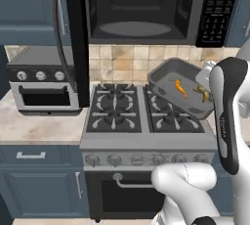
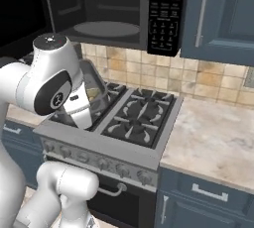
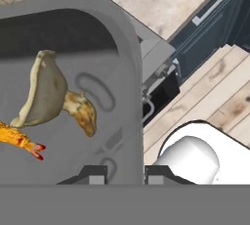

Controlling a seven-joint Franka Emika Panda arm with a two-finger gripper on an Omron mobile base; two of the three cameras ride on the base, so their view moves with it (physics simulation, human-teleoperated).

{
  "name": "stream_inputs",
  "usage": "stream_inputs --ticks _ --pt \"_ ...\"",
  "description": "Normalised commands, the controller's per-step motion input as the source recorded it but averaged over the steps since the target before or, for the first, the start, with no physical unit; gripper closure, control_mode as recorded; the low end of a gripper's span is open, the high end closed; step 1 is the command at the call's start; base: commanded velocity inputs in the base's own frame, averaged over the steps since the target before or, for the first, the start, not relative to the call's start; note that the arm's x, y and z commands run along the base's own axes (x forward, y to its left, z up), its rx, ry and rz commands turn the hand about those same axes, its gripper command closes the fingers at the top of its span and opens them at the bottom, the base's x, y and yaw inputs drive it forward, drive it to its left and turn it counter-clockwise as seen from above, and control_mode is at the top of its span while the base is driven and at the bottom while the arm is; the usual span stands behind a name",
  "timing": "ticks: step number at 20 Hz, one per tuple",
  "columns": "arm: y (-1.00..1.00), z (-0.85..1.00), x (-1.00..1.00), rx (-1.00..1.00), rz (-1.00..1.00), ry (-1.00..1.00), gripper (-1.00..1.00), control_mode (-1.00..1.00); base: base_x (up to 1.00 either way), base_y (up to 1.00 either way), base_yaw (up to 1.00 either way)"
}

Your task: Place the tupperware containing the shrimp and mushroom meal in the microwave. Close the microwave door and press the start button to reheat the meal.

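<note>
Grey tupperware [image 1: 168,79] holding shrimp [image 1: 181,88] and mushroom [image 3: 49,92] tilts above the stove, below the open microwave [image 1: 141,9].

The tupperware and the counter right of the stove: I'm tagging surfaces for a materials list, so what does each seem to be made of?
The tupperware looks like smooth grey, slightly see-through plastic: its rounded corners, moulded rim and embossed ovals show in the hand view. The counter looks like polished stone, possibly marble or a laminate copy, mottled beige with a soft sheen.
</note>
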Motion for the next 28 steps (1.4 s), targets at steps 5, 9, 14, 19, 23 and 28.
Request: stream_inputs --ticks 5,9,14,19,23,28 --pt "0.0 0.0 0.0 0.0 0.0 0.0 1.0 1.0 0.05 0.0 0.3" --pt "0.0 0.0 0.0 0.0 0.0 0.0 1.0 1.0 0.27 0.0 0.27" --pt "0.0 0.0 0.0 0.0 0.0 0.0 1.0 1.0 0.37 0.0 0.23" --pt "0.0 0.0 0.0 0.0 0.0 0.0 1.0 1.0 0.35 0.0 0.18" --pt "0.0 0.0 0.0 0.0 0.0 0.0 1.0 1.0 0.31 0.0 0.13" --pt "0.0 0.0 0.05 0.0 0.01 0.0 1.0 -1.0 0.1 0.0 0.02"
